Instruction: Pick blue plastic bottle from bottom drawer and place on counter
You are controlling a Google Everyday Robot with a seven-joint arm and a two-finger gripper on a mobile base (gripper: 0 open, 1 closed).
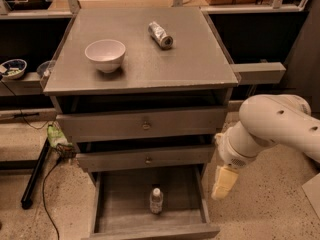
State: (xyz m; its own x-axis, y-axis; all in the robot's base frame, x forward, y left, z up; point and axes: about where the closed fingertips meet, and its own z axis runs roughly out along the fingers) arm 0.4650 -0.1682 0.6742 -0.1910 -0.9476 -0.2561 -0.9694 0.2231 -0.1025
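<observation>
The blue plastic bottle (156,201), small and clear with a white cap, stands upright on the plank floor of the open bottom drawer (190,189), near the drawer's front. The counter (150,69) is the grey cabinet top above. My gripper (223,182) hangs from the white arm at the right, just outside the drawer's right wall, right of the bottle and a little above it. It touches nothing and holds nothing.
A white bowl (105,55) and a short silver cylinder (160,35) lying on its side sit on the counter. Two shallower drawers (145,126) stick out above the bottom drawer. A grey side ledge (259,72) juts out at right. Cables lie on the floor at left.
</observation>
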